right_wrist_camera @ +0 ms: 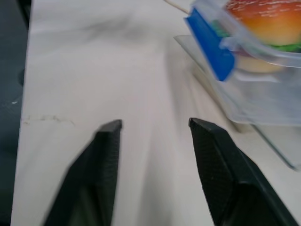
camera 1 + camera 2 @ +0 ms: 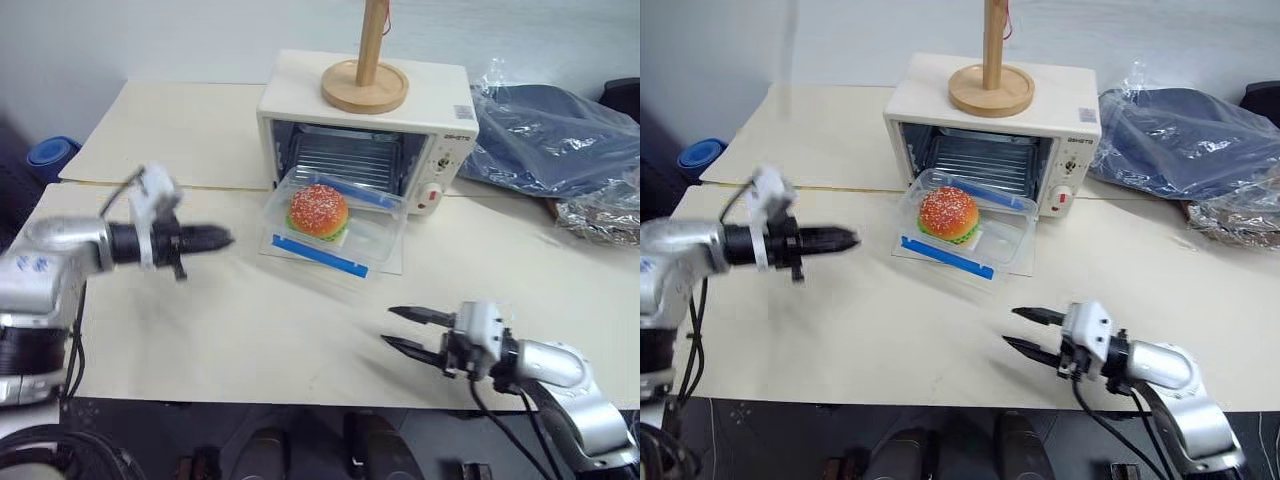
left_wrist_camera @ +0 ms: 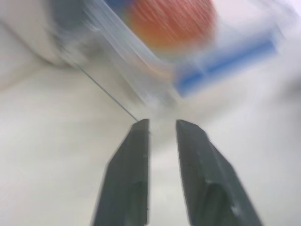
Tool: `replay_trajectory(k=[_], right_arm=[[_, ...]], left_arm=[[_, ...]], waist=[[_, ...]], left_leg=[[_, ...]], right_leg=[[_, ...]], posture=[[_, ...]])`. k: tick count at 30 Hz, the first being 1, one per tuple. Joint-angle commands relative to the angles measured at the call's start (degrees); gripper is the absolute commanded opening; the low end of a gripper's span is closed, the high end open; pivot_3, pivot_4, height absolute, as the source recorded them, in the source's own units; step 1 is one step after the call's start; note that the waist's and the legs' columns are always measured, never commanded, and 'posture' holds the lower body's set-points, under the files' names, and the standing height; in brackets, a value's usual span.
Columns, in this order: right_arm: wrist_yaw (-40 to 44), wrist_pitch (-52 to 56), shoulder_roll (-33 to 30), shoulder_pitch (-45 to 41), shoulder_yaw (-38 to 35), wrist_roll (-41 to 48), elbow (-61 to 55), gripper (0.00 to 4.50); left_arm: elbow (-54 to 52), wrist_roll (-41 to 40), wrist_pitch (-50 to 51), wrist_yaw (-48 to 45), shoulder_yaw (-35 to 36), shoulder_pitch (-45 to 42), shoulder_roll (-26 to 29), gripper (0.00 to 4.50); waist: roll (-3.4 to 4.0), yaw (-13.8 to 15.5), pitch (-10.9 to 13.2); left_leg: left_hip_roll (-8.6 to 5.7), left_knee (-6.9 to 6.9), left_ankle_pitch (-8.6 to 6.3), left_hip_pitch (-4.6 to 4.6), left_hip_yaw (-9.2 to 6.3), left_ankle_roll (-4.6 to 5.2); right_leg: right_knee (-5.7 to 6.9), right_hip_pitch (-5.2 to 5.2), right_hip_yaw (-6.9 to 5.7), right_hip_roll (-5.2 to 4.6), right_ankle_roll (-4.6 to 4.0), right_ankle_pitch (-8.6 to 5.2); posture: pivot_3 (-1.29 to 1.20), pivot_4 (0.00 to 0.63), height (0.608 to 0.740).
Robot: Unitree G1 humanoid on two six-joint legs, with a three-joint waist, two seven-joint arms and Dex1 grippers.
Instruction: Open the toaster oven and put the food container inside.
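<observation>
Food container (image 2: 333, 222) parked on the dropped-down glass door of the toaster oven (image 2: 366, 130), half poked into the opening.
Left gripper (image 2: 222, 238) is seen just left of it, fingers nearly closed on nothing; right gripper (image 2: 398, 328) is held low over the tabletop (image 2: 250, 330), fingers parted, empty.

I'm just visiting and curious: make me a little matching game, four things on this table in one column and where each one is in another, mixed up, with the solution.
Things:
1. food container
2. wooden stand
3. plastic-wrapped blue cloth
4. rolled-up blue mat

Places:
A. on top of the toaster oven
B. off the table's far left corner
C. on the oven's lowered glass door
D. on the table, to the right of the oven

Pairs: 1-C, 2-A, 3-D, 4-B
</observation>
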Motion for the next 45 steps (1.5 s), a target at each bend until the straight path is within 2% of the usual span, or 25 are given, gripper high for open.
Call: replay_trajectory(k=[1,3,4,8,10,16,30,34,36,39,43,45], right_arm=[[-0.3,1.5,1.0,-4.7,3.6,-3.3,2.1,1.0],[-2.2,2.0,2.9,-8.5,4.4,-5.1,5.1,0.26],[-3.8,1.7,4.1,-11.2,4.7,-6.7,7.3,0.08],[-6.4,1.6,7.1,-18.2,4.4,-8.9,12.9,0.08],[-7.2,-0.1,8.2,-23.3,4.3,-10.7,17.4,0.08],[-9.6,-2.4,10.7,-33.4,3.4,-13.1,26.3,0.08],[-22.7,-13.9,19.7,-52.3,2.4,-20.8,58.3,0.08],[-24.6,-16.2,20.9,-55.6,2.2,-22.3,63.4,0.08],[-21.8,-15.7,21.4,-55.3,2.0,-20.8,62.2,0.08],[-15.3,-12.1,20.3,-51.3,2.2,-17.6,54.7,0.08],[-7.9,-3.3,15.2,-42.4,1.2,-12.7,38.7,0.0],[-5.3,-0.3,11.6,-38.2,0.1,-10.5,32.1,0.0]], left_arm=[[-3.5,-3.0,-4.2,1.1,1.2,1.0,-6.0,0.0],[-2.8,0.0,-7.7,2.6,-1.1,1.4,-8.9,0.0],[-2.2,1.8,-9.4,4.1,-2.7,1.2,-10.8,0.0],[0.6,5.4,-12.1,9.9,-5.3,-0.7,-16.8,0.0],[4.1,7.2,-12.3,15.6,-5.3,-3.5,-21.1,0.0],[10.1,7.9,-14.3,24.6,-1.9,-8.8,-28.3,0.0],[32.2,12.7,-26.8,33.9,0.2,-20.8,-34.8,0.0],[37.0,14.3,-30.6,35.4,0.4,-22.7,-34.8,0.0],[34.8,13.6,-29.8,33.1,0.0,-21.4,-34.0,0.0],[25.4,11.7,-24.5,27.3,-1.0,-16.2,-30.3,0.0],[10.3,7.4,-15.3,19.1,0.1,-6.5,-21.4,0.84],[5.1,4.1,-12.5,15.5,2.5,-2.1,-16.8,1.49]], waist=[[-0.01,1.0,0.0],[-0.03,1.5,0.0],[-0.03,1.5,0.0],[-0.02,1.3,0.0],[-0.02,1.2,0.0],[-0.02,0.2,0.0],[-0.02,-0.8,0.0],[-0.02,-1.3,0.0],[-0.02,-1.6,0.0],[-0.01,-2.4,0.0],[0.0,-2.7,0.0],[0.02,-2.6,0.0]], left_leg=[[0.0,0.07,-0.04,-0.04,-0.04,0.07],[-0.03,0.36,-0.15,-0.22,-0.11,0.22],[-0.02,0.44,-0.21,-0.25,-0.11,0.26],[-0.08,0.57,-0.26,-0.23,0.03,0.35],[-0.06,0.58,-0.27,-0.24,0.02,0.35],[-0.04,0.65,-0.28,-0.29,0.02,0.35],[-0.04,0.69,-0.27,-0.34,0.07,0.33],[-0.04,0.66,-0.26,-0.37,0.08,0.32],[-0.02,0.6,-0.25,-0.37,0.09,0.3],[0.02,0.51,-0.24,-0.37,0.13,0.28],[0.07,0.4,-0.26,-0.38,0.09,0.25],[0.08,0.39,-0.27,-0.42,0.07,0.25]], right_leg=[[-0.03,0.03,-0.05,-0.01,0.01,0.0],[-0.01,0.01,-0.14,-0.04,0.02,0.01],[-0.02,0.01,-0.14,-0.02,0.02,0.01],[0.03,0.01,-0.07,-0.03,0.1,0.05],[0.05,0.0,-0.08,0.0,0.11,0.05],[0.29,-0.04,-0.12,0.03,0.14,0.07],[0.29,-0.08,-0.21,0.01,0.17,0.09],[0.3,-0.13,-0.22,0.0,0.19,0.09],[0.3,-0.18,-0.21,0.01,0.18,0.09],[0.31,-0.24,-0.16,0.05,0.18,0.09],[0.29,-0.26,-0.14,0.04,0.18,0.09],[0.27,-0.28,-0.13,0.01,0.18,0.09]], posture=[[0.0,0.15,0.74],[0.0,0.15,0.74],[0.0,0.15,0.74],[0.0,0.15,0.74],[0.0,0.15,0.74],[0.0,0.15,0.74],[0.0,0.15,0.74],[0.0,0.15,0.74],[0.0,0.15,0.74],[0.0,0.15,0.74],[0.0,0.15,0.74],[0.0,0.15,0.74]])
